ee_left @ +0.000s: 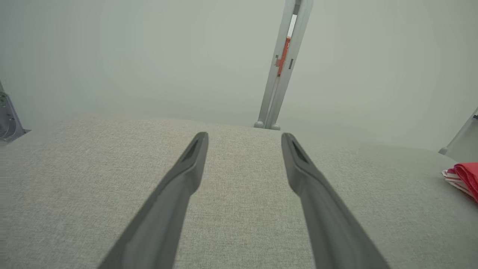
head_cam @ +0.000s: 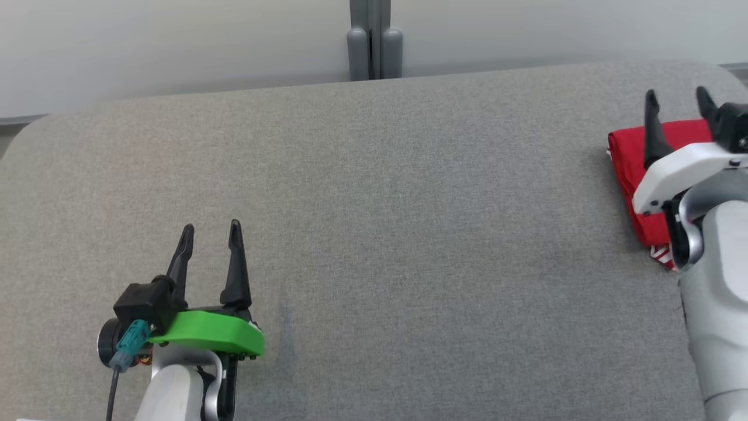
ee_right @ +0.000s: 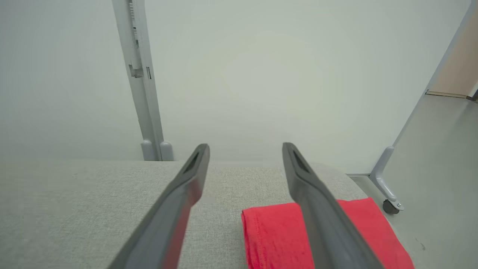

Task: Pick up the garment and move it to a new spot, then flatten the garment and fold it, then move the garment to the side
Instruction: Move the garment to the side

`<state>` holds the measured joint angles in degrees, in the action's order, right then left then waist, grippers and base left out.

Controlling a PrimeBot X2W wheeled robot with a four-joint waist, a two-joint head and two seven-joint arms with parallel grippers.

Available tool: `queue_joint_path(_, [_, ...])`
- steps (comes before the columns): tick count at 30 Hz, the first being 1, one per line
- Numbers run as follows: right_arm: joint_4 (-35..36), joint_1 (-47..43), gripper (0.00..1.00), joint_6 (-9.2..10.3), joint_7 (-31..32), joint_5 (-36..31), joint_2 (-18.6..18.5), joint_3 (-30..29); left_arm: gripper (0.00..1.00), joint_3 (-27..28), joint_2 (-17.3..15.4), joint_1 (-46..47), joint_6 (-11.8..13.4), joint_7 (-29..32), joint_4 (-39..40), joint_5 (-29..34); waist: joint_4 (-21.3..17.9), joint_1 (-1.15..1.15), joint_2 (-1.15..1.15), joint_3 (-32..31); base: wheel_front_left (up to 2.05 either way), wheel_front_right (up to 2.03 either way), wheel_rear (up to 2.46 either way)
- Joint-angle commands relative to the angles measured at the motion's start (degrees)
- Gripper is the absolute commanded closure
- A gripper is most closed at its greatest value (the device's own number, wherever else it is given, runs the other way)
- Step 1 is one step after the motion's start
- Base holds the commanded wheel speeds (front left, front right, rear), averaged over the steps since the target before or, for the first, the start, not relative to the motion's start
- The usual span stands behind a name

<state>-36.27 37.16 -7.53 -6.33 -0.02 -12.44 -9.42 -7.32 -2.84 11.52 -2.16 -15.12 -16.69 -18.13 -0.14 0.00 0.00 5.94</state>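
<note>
The garment [head_cam: 631,158] lies folded into a bright red block near the right edge of the grey table [head_cam: 374,193], a bit of red-and-white striped sleeve showing at its near end. My right gripper [head_cam: 678,102] hovers above it, open, nothing between its fingers. In the right wrist view the red garment [ee_right: 272,235] lies below the fingers, the right finger [ee_right: 317,209] crossing over it. My left gripper [head_cam: 211,234] stands open and empty over the table's near left. In the left wrist view the garment [ee_left: 465,177] peeks in at the right edge beyond the open left gripper [ee_left: 244,136].
A grey partition post [head_cam: 375,41] rises behind the table's far edge against a pale wall. To the right of the table a second panel stands on a castor foot [ee_right: 388,194] on the floor. The table's corners are rounded.
</note>
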Motion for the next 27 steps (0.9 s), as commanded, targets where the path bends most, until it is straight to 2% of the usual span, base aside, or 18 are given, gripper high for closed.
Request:
queue_joint_path(1, [1.02, -2.31, 0.0, 0.08, -0.92, 1.43, 0.64, 1.12, 0.0, 0.2, -0.14, 0.4, 0.67, 0.0, -0.17, -1.06, -0.48, 0.0, 0.0, -2.54, 0.0, 0.0, 0.0])
queue_joint_path(6, [5.84, -10.19, 0.0, 0.07, -3.65, 5.32, 3.91, 4.41, 0.0, -0.91, -0.15, -1.84, 2.09, 0.0, -0.81, -3.14, 0.22, 0.0, 0.0, -5.33, 0.0, 0.0, 0.0])
queue_joint_path(14, [15.46, -23.0, 0.0, 0.07, -5.97, 5.37, 8.18, 6.11, 0.0, -1.54, -0.15, -6.09, 4.68, 0.01, -0.21, -1.05, 1.32, 0.0, 0.0, -6.93, 0.0, 0.0, 0.0])
queue_joint_path(20, [20.18, -29.56, 0.0, 0.07, -6.64, 6.17, 9.37, 7.18, 0.0, -1.43, -0.15, -8.03, 5.21, 0.01, -0.87, -0.35, 1.89, 0.0, 0.0, -7.01, 0.0, 0.0, 0.0])
queue_joint_path(27, [21.78, -34.48, 0.0, 0.07, -7.61, 10.2, 9.52, 8.21, 0.0, -2.55, -0.15, -8.7, 5.1, 0.0, -1.63, 0.01, 1.94, 0.0, 0.0, -6.81, 0.0, 0.0, 0.0])
